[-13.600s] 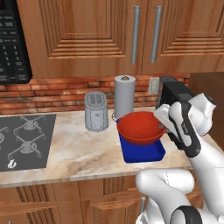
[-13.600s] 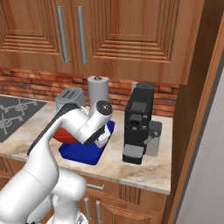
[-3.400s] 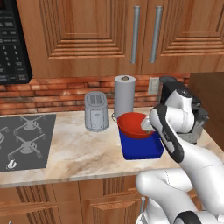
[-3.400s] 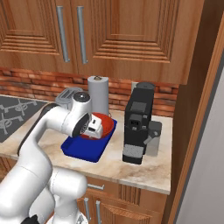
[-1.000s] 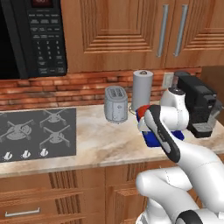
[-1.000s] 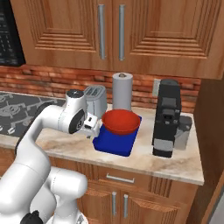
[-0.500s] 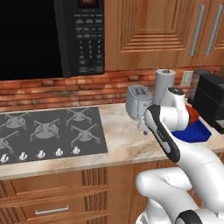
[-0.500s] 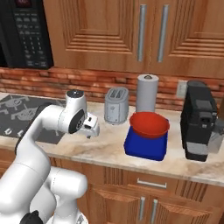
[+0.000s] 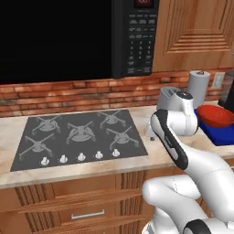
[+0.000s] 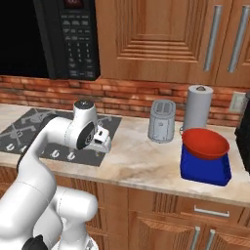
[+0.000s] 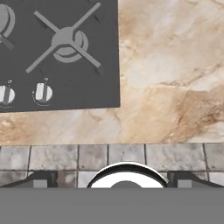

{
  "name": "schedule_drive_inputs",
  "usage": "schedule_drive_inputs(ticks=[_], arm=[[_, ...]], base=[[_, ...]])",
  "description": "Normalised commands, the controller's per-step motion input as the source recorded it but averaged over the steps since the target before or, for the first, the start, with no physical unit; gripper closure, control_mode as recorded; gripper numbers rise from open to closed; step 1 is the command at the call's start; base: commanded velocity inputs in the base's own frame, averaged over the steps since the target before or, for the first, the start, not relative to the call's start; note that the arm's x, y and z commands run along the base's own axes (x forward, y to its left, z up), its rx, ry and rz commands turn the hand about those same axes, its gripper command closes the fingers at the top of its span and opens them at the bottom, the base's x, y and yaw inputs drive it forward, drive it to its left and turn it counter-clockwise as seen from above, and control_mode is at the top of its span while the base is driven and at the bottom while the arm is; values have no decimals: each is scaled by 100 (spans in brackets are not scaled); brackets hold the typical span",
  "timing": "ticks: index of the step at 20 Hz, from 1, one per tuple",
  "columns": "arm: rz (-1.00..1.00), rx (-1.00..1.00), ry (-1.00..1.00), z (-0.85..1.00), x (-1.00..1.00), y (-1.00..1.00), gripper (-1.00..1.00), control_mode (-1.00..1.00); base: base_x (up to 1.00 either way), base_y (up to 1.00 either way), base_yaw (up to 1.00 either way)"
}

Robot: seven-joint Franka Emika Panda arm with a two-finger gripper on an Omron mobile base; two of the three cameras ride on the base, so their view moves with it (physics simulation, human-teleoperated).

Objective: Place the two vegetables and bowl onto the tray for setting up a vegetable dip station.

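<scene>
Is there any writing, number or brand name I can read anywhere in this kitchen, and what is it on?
Nothing here can be read.
Microwave keypad: rows of pale marks on the buttons, too small and blurred to read.
Microwave display: a dim red glow at the top, no legible digits.
Stovetop knobs: small marks beside them, not legible.
Toaster, paper towel roll, red bowl, blue tray: no labels seen.

My arm [image 10: 46, 141]: glossy white rounded shell segments, fat and tubular, with dark grey bands and round dark caps at the joints (one cap faces outward in the right base view). My gripper [image 10: 103, 141]: white block body, small dark finger tips [image 11: 41, 179].
</scene>
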Motion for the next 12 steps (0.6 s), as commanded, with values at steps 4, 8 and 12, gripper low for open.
schedule_drive_inputs(ticks=[4, 8, 12], arm=[[0, 0, 0, 0, 0, 0, -100, 100], [0, 0, 0, 0, 0, 0, -100, 100], [0, 0, 0, 0, 0, 0, -100, 100]], base=[[-6, 69, 0], [-8, 65, 0], [-7, 63, 0]])
